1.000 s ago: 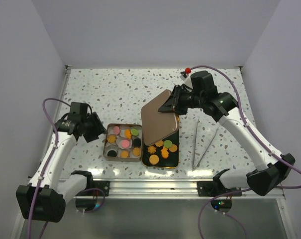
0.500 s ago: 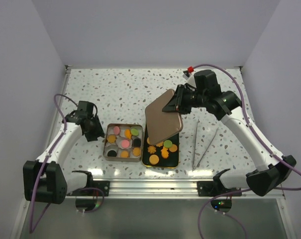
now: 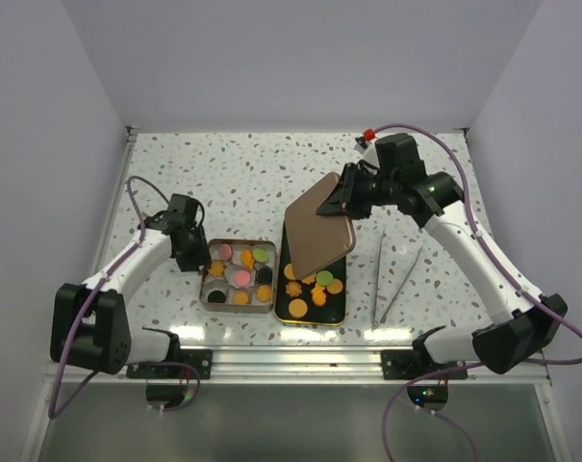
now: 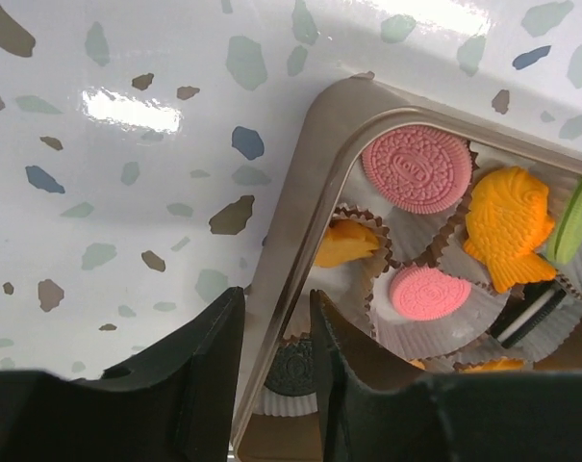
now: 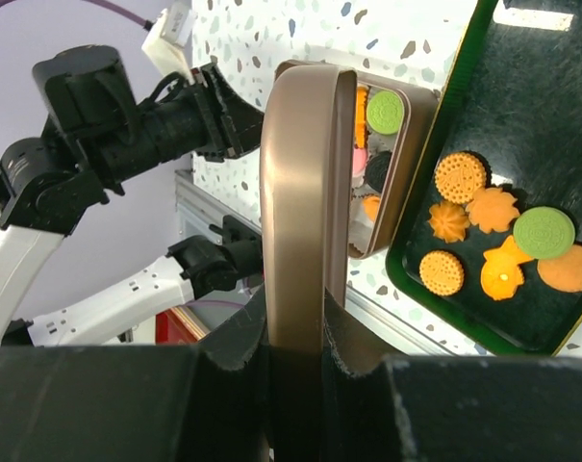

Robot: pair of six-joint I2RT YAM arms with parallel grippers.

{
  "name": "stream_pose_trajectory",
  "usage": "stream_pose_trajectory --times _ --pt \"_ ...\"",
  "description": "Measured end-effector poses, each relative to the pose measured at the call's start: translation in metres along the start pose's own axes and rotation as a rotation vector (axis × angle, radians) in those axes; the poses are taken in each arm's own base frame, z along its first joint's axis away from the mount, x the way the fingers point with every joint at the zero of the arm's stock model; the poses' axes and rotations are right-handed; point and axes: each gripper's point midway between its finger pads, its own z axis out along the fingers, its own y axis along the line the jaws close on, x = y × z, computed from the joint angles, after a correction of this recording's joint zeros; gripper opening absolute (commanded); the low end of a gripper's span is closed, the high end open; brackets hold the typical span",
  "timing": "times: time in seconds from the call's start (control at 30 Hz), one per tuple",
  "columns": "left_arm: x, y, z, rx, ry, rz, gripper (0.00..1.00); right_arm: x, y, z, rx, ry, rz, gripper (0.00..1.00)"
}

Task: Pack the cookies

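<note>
Cookies (image 3: 240,272) sit in white paper cups in the open tin (image 3: 238,310); pink, orange and dark ones show in the left wrist view (image 4: 430,168). More loose cookies (image 3: 315,286) lie on the dark green tray (image 3: 315,320), also in the right wrist view (image 5: 493,241). My left gripper (image 3: 190,252) straddles the tin's left wall (image 4: 310,192) and is closing on it (image 4: 276,371). My right gripper (image 3: 346,197) is shut on the brown tin lid (image 3: 315,231), holding it tilted above the tray; the lid (image 5: 295,192) stands edge-on between its fingers (image 5: 295,327).
A pair of metal tongs (image 3: 378,279) lies on the speckled table right of the tray. The tin (image 5: 406,164) touches the tray's (image 5: 521,96) left side. The metal rail runs along the near table edge (image 3: 291,358). Walls close both sides.
My left gripper came down and partly closed over the tin's left wall. My right gripper shifted the lid a little right.
</note>
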Motion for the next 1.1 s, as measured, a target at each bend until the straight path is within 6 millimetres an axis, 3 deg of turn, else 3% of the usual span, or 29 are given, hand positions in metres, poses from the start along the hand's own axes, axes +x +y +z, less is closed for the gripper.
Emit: stream_pose_trajectory --times 0.1,0.13,0.33,0.6,0.7,0.83,0.97,1.03,1.1 --pt "0.004 0.0 0.01 -0.022 0.03 0.017 0.28 0.0 -0.001 0.0 -0.004 0.006 0.001 0.0" --pt "0.005 0.0 0.014 -0.03 0.039 0.017 0.19 0.0 -0.002 0.0 -0.004 0.006 0.002 0.0" --pt "0.003 0.003 0.018 -0.058 0.042 0.029 0.03 -0.006 -0.007 -0.002 0.003 -0.009 0.007 0.0" --pt "-0.013 -0.001 0.023 -0.095 0.048 0.024 0.0 -0.01 -0.011 0.003 -0.002 0.002 0.017 0.0" --pt "-0.021 -0.005 0.027 -0.097 0.048 0.022 0.07 -0.016 -0.007 0.014 -0.044 0.011 0.018 0.0" --pt "-0.035 -0.014 0.033 -0.092 0.044 0.017 0.34 -0.028 0.002 0.035 -0.13 0.031 0.038 0.0" --pt "-0.05 -0.025 0.034 -0.072 0.027 -0.001 0.54 -0.04 0.008 0.062 -0.209 0.056 0.07 0.0" --pt "-0.059 -0.031 0.029 -0.057 0.006 -0.003 0.81 -0.047 0.012 0.076 -0.265 0.051 0.091 0.0" --pt "-0.066 -0.034 0.024 -0.046 -0.016 -0.011 0.86 -0.05 0.013 0.089 -0.325 0.052 0.13 0.0"
